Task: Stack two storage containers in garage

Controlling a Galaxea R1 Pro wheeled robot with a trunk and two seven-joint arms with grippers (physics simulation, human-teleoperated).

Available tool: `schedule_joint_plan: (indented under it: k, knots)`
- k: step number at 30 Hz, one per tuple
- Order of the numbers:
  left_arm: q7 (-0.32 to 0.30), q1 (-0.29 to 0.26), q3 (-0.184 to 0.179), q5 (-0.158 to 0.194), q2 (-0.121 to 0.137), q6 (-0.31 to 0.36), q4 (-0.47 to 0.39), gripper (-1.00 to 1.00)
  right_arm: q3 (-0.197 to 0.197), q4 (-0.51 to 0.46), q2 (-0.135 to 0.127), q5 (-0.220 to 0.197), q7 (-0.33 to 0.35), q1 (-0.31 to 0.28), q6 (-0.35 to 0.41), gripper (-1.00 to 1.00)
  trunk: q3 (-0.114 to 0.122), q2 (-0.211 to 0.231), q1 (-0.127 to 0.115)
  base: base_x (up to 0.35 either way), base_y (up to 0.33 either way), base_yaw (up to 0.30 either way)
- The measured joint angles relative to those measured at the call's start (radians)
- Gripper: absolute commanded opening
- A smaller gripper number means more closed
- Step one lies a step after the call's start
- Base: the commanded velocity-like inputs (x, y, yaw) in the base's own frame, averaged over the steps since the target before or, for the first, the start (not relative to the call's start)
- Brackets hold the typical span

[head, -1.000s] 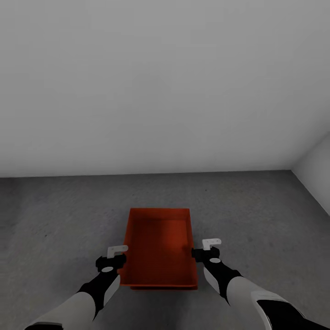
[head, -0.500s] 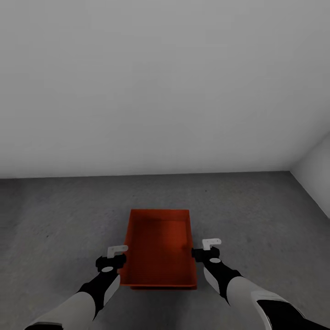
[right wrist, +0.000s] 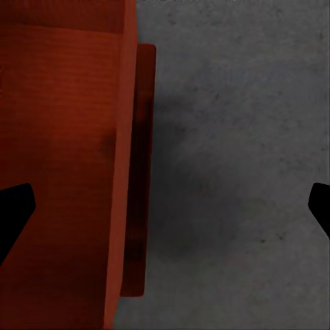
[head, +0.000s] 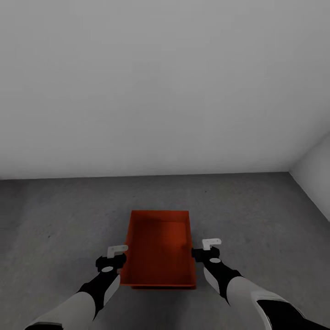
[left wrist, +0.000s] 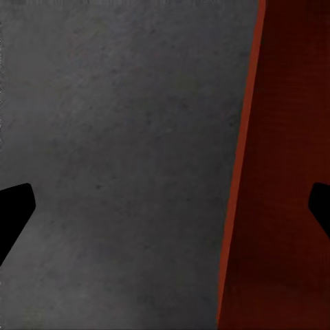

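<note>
One orange-red storage container sits on the dark grey garage floor, straight ahead of me. A darker rim of the other storage container sticks out from under it, so the two are stacked. My left gripper hangs open above the top box's left wall, one finger on each side of it. My right gripper is open too, astride the right wall. Neither gripper's fingers touch the box.
A plain white wall rises a short way beyond the boxes. A second wall meets it at the corner on the right. Bare concrete floor spreads to both sides of the stack.
My view has risen very slightly and the top container now looks a little smaller. Both arms and open grippers hold the same places.
</note>
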Motion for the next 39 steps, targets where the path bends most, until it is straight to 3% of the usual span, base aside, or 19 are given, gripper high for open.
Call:
schedule_joint_plan:
  k: [39]
  knots:
    - [0.000,0.000,0.003,0.000,0.000,0.000,-0.002,1.00,-0.001,0.000,0.000,-0.002,0.000,0.000,-0.001,1.00,0.122,0.273,-0.150,0.000,0.000,0.000]
